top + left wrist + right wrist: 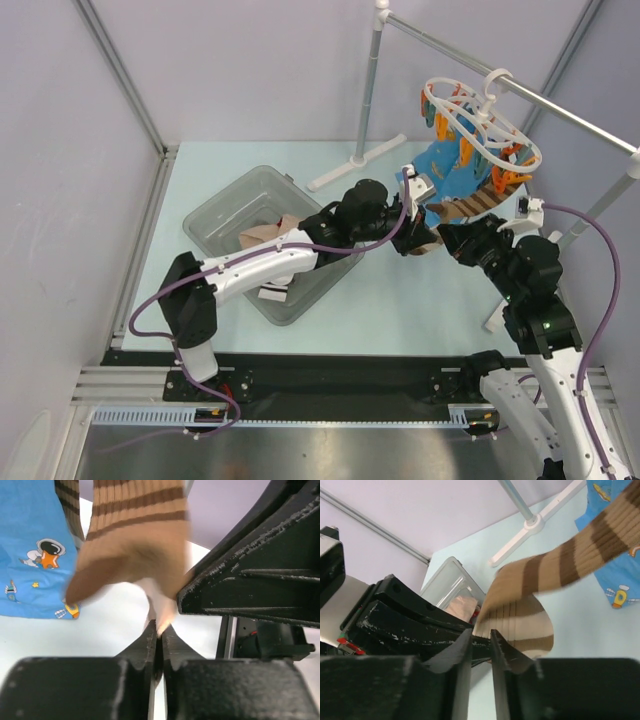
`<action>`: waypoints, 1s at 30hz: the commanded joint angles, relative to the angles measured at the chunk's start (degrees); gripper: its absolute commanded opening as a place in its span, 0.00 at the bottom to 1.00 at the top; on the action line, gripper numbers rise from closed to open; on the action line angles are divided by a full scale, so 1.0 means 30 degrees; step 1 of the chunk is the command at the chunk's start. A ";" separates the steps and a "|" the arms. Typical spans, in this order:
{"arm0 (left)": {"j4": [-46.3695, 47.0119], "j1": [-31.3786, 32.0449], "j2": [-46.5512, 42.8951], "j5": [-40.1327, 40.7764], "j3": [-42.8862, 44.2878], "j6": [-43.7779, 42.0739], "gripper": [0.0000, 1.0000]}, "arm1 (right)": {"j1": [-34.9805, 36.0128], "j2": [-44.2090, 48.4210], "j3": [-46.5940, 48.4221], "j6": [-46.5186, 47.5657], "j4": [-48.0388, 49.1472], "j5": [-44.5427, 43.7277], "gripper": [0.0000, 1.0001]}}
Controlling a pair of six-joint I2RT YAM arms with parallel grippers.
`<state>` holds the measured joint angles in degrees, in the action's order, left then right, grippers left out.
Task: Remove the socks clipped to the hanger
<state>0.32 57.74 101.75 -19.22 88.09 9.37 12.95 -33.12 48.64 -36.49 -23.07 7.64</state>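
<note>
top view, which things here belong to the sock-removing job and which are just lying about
Job: white plastic oval hanger with orange clips; brown-and-tan striped sock.
Lying about: clear plastic bin; bright blue printed cloth; silver metal rail and stand.

A brown-striped sock (560,567) drapes just above the right end effector (481,636).

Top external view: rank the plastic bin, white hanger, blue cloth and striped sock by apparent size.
1. plastic bin
2. white hanger, which hangs nearer the camera, so its lead over the next is unsure
3. blue cloth
4. striped sock, only partly visible
</note>
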 commanded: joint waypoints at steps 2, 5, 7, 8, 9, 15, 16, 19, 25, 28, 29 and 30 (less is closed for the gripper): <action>-0.0104 -0.0026 -0.0315 0.0752 0.1103 0.0099 0.00 | 0.0078 -0.0295 0.1712 0.0881 -0.1178 -0.0725 0.37; -0.0662 -0.0114 -0.0431 0.0724 0.1309 0.0568 0.00 | 0.0048 -0.0995 0.3993 0.2258 -0.3869 -0.4149 0.43; -0.0605 -0.0202 -0.0694 0.0549 0.1221 0.0948 0.00 | -0.0010 -0.1466 0.5225 0.3105 -0.5136 -0.6282 0.44; -0.0517 -0.0260 -0.0754 0.0461 0.1134 0.1095 0.00 | -0.0039 -0.1729 0.6536 0.3372 -0.6070 -0.6876 0.44; -0.0429 -0.0348 -0.0899 0.0402 0.0930 0.1213 0.00 | -0.0097 -0.2138 0.7100 0.3577 -0.6456 -0.7404 0.45; -0.0165 -0.0699 -0.1165 0.0227 0.0548 0.1828 0.00 | -0.0273 -0.3808 1.1779 0.5540 -0.7132 -0.9870 0.49; -0.0164 -0.0700 -0.1222 0.0110 0.0518 0.1945 0.00 | -0.0361 -0.4856 1.2519 0.5803 -0.7366 -0.9900 0.49; -0.0164 -0.0758 -0.1427 0.0109 0.0226 0.2005 0.00 | -0.0653 -0.6937 1.5537 0.6537 -0.8800 -0.9550 0.54; 0.0655 -0.1402 -0.2247 -0.0388 -0.0945 0.2852 0.00 | -0.3370 -0.8555 1.7121 0.6949 -0.9504 -0.5309 0.69; 0.0832 -0.1783 -0.2541 -0.0682 -0.1356 0.3030 0.00 | -0.4663 -0.9436 1.7302 0.6920 -0.9480 -0.2697 0.72; 0.0832 -0.1842 -0.2599 -0.0711 -0.1473 0.3001 0.00 | -0.4755 -0.9553 1.7185 0.6919 -0.9304 -0.2548 0.72; 0.0890 -0.1843 -0.2658 -0.0740 -0.1532 0.3030 0.00 | -0.4814 -0.9612 1.7097 0.6861 -0.9157 -0.1937 0.72</action>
<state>-0.34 53.01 97.62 -19.86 84.14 16.95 0.01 -61.41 98.78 -17.02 -49.95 -6.66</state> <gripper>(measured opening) 0.014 0.714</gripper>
